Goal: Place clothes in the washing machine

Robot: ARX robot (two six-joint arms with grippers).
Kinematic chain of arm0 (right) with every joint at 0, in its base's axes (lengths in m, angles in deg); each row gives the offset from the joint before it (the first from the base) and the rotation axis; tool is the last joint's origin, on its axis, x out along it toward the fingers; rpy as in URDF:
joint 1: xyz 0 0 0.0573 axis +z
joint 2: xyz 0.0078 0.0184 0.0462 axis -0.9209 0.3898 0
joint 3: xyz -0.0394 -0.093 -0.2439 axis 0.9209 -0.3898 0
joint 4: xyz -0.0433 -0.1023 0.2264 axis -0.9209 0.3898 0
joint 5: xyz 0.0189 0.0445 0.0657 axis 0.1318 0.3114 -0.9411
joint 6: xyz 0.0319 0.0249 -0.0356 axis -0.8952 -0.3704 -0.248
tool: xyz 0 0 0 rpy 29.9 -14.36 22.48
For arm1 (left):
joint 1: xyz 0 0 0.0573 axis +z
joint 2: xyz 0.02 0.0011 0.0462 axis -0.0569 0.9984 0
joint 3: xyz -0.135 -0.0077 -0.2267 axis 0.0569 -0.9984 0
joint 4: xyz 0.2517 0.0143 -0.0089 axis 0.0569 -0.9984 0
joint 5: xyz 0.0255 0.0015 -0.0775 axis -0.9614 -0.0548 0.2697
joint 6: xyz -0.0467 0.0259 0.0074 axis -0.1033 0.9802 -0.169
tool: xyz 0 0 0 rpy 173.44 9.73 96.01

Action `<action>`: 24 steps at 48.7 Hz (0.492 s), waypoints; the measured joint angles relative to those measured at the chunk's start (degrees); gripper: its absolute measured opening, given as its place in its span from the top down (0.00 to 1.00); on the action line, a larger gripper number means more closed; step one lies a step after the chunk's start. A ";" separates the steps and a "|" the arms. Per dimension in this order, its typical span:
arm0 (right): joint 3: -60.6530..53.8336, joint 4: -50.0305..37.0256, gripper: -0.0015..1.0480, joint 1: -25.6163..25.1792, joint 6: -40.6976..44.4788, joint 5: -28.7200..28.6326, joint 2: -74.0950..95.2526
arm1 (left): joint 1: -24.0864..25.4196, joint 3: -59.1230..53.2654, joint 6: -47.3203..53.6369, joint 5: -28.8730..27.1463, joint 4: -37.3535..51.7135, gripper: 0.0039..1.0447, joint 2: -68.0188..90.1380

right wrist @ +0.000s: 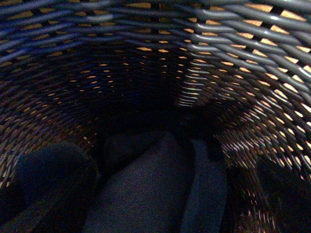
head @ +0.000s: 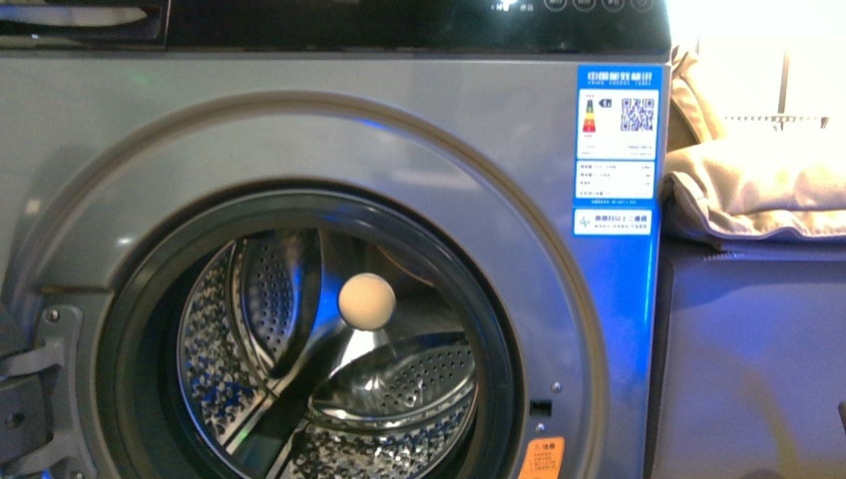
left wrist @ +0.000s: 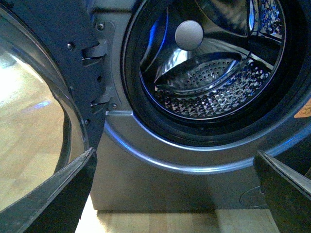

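Left gripper (left wrist: 175,152): two dark fingers (left wrist: 58,194) at the lower corners of the left wrist view, spread wide, nothing between them. Right gripper (right wrist: 175,165): dim in the right wrist view, its fingers showed as dark shapes at the lower corners, set apart and not seen pinching anything. Clothes (right wrist: 146,194): dark navy fabric, bunched at the lower centre of that frame, lying between the fingers at the bottom of a woven basket (right wrist: 146,73) whose walls filled the upper frame. Door (left wrist: 53,58): swung open at the left of the left wrist view, glass catching light. Wooden floor (left wrist: 170,221): pale strip along the bottom edge. Washing machine (head: 299,120): grey-silver, filling most of the front view; black porthole rim (head: 130,329) lower left; perforated steel drum (head: 399,399) held no clothes; round cream knob (head: 366,300) at the drum's centre. Energy label (head: 618,150): blue, upper right. Orange sticker (head: 540,459): bottom edge. Beige cloth (head: 758,190): heaped at the right edge.
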 joint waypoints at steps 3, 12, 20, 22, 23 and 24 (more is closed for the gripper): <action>1.55 0.39 0.07 0.15 0.00 0.52 1.86 | 0.00 0.00 0.00 0.00 0.00 0.06 0.00; 4.66 1.29 0.07 0.79 -0.09 2.03 5.25 | 0.00 0.00 0.00 0.00 0.00 0.06 0.00; 6.21 3.21 0.07 1.46 -0.85 3.19 7.15 | 0.00 0.00 0.00 0.00 0.00 0.06 0.00; 6.45 3.76 0.07 1.55 -0.92 3.50 7.52 | 0.00 0.00 0.00 0.00 0.00 0.06 0.00; 6.60 4.13 0.07 1.60 -0.96 3.74 7.82 | 0.00 0.00 0.00 0.00 0.00 0.06 0.00; 6.69 4.37 0.07 1.60 -1.01 3.82 8.07 | 0.00 0.00 0.00 0.00 0.00 0.06 0.00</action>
